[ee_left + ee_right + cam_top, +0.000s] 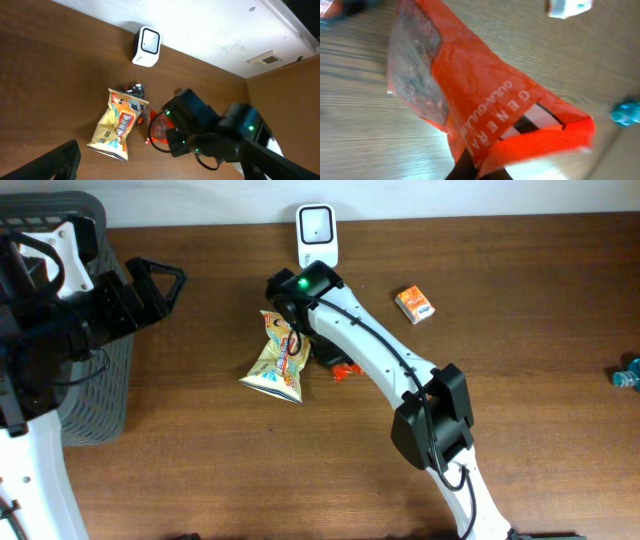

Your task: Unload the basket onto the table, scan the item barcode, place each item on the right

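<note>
My right gripper (480, 169) is shut on the lower edge of an orange plastic packet (485, 100) with white lettering and a clear window. It hangs over the wood table. In the overhead view the packet (346, 370) peeks out from under the right arm, beside a yellow snack bag (280, 356) lying flat. The white scanner (316, 232) stands at the table's far edge, just beyond the right wrist (308, 284). From the left wrist view I see the scanner (146, 46), the snack bag (119, 125) and the packet (160, 131). My left gripper (152, 282) is open and empty at the left.
A dark mesh basket (95, 395) sits at the left under the left arm. A small orange box (414, 304) lies right of the scanner. A blue object (628, 375) is at the table's right edge.
</note>
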You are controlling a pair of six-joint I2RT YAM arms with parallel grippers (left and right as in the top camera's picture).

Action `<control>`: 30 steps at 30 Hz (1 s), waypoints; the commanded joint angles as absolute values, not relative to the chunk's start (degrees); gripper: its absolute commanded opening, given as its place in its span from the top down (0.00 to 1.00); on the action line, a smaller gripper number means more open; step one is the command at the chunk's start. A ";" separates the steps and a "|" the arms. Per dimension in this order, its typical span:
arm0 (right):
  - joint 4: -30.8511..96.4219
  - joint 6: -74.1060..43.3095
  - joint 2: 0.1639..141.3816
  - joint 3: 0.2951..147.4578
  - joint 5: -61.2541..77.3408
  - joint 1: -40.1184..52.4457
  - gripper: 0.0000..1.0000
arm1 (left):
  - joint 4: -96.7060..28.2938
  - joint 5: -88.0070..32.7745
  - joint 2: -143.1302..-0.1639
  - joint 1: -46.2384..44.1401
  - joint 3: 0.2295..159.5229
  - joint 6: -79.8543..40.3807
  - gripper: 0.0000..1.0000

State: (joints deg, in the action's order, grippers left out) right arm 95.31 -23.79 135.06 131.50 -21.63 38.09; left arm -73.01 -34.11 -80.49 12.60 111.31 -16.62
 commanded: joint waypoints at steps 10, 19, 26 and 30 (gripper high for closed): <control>89.89 -18.72 133.97 137.05 -1.34 32.32 0.96 | -72.93 -34.76 -80.29 12.47 111.57 -15.55 0.01; 87.90 -14.79 133.97 137.05 13.56 23.27 0.96 | -73.32 -34.74 -80.29 12.47 111.57 -16.84 0.01; 85.01 -11.94 133.97 137.05 23.00 21.65 0.96 | -76.01 -28.16 -85.41 6.96 100.44 -11.66 0.88; 85.21 -6.81 133.97 137.05 34.24 20.21 0.96 | -61.60 -40.01 -93.82 1.10 85.38 -11.64 1.00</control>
